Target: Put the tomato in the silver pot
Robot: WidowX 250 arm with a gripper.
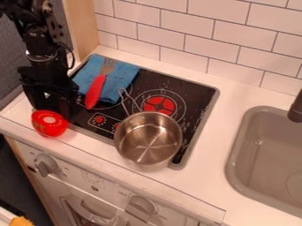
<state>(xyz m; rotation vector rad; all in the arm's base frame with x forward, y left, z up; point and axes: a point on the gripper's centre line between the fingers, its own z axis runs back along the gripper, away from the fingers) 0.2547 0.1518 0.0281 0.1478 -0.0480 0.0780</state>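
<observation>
By the worktop's front left corner, the tomato looks light and slick, best pinched round its middle, but I can't tell if the end effector there is open or gripping.

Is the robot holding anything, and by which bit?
That can't be told: the gripper is right by the far side of the tomato, but whether it grips it isn't clear.

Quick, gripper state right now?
Gripper: right at the tomato; whether it is open or holding the tomato can't be told from this view.
</observation>
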